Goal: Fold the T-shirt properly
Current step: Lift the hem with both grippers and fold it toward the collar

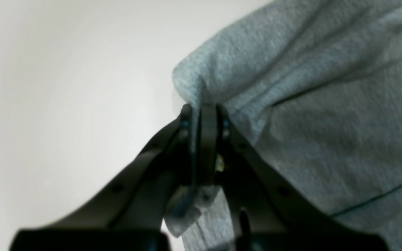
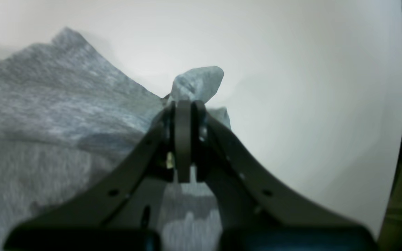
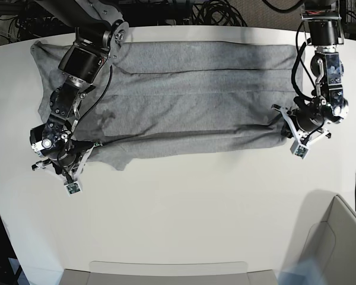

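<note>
The T-shirt [image 3: 196,101] lies spread lengthwise across the far half of the white counter [image 3: 190,214], partly doubled over along its length. The left gripper [image 1: 204,108] and right gripper [image 2: 183,104] each have jaws clamped tight on a near corner. Further folds seem left.

Surface: white table [image 3: 184,208], evenly lit.
12 o'clock: black cables [image 3: 219,12] are seen beyond the edge.

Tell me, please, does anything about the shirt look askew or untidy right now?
Yes: the T-shirt lies unevenly. Its near edge is wavy, and near the right gripper a loose flap sticks out towards the table's front.
</note>
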`<state>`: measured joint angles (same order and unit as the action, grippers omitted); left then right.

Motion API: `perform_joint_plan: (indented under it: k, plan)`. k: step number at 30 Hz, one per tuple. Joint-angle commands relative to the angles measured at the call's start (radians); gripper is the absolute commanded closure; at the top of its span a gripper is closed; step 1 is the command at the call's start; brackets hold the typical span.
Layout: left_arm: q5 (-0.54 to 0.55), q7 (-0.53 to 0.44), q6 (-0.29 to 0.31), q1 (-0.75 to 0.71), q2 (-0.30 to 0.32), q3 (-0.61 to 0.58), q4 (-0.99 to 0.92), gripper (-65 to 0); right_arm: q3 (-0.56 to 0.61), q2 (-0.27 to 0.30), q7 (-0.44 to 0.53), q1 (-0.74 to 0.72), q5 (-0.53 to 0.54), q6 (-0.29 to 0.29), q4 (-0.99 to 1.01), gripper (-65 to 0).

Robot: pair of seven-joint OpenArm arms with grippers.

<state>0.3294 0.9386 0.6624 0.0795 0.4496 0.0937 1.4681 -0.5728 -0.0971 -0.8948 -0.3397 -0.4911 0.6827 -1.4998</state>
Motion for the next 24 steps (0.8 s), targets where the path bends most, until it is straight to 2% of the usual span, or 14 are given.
perform_joint_plan:
  k: [1,4,20,24]
  plan:
    - [0.004,-0.019,-0.002,0.012,0.019,0.01,0.035,0.0,0.001,0.007,0.003,-0.037,0.007,0.015,-0.045,0.0]
    - [0.004,-0.019,-0.002,-0.011,0.019,0.011,0.076,0.0,0.0,0.007,-0.036,-0.015,0.007,0.015,-0.107,0.0]
    - [0.004,0.023,-0.003,-0.076,0.021,0.013,0.139,0.0,0.0,0.006,-0.045,0.115,0.007,0.015,-0.287,0.0]
    - [0.004,0.024,-0.003,-0.113,0.021,0.013,0.142,0.0,-0.002,0.009,-0.142,0.12,0.007,0.015,-0.335,0.0]
